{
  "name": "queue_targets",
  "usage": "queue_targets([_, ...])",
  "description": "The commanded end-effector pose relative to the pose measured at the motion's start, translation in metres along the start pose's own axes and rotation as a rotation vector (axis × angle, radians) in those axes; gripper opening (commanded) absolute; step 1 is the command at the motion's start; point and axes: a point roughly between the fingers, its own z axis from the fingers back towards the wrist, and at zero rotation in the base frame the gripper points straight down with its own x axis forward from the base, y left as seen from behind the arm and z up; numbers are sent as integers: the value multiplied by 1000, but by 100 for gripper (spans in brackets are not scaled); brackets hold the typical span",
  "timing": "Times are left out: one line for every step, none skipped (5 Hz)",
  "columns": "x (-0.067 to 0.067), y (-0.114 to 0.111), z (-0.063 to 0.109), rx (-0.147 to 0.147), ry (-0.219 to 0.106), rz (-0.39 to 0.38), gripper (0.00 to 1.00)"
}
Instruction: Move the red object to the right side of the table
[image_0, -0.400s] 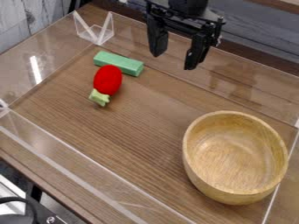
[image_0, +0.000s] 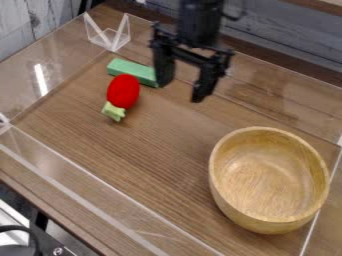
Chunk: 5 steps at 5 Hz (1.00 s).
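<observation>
The red object (image_0: 122, 91), a small smooth egg-shaped toy with a light green leafy stub (image_0: 115, 113) at its near end, lies on the left part of the brown wood-grain table (image_0: 160, 160). My black gripper (image_0: 181, 84) hangs open just to its right, fingers pointing down with nothing between them. One finger (image_0: 163, 70) is closer to the toy, the other (image_0: 205, 82) further right. A clear gap separates gripper and toy.
A flat green rectangular block (image_0: 134, 71) lies just behind the red toy. A large wooden bowl (image_0: 269, 177) fills the near right corner. Low clear acrylic walls (image_0: 60, 48) edge the tabletop, with a folded clear piece (image_0: 107, 33) at the back left.
My gripper has moved left and lower toward the red toy, still open. The toy, block and bowl have not moved.
</observation>
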Motion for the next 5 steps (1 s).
queue_targets([-11,39,13,19,-82,23,100])
queue_targets([-15,75,11,19,-95,40,100])
queue_targets([-16,96,1,15,-103,62,100])
queue_targets([-12,103,-12,14,-108,73,100])
queue_targets([-6,105,-25,19,-107,82,100])
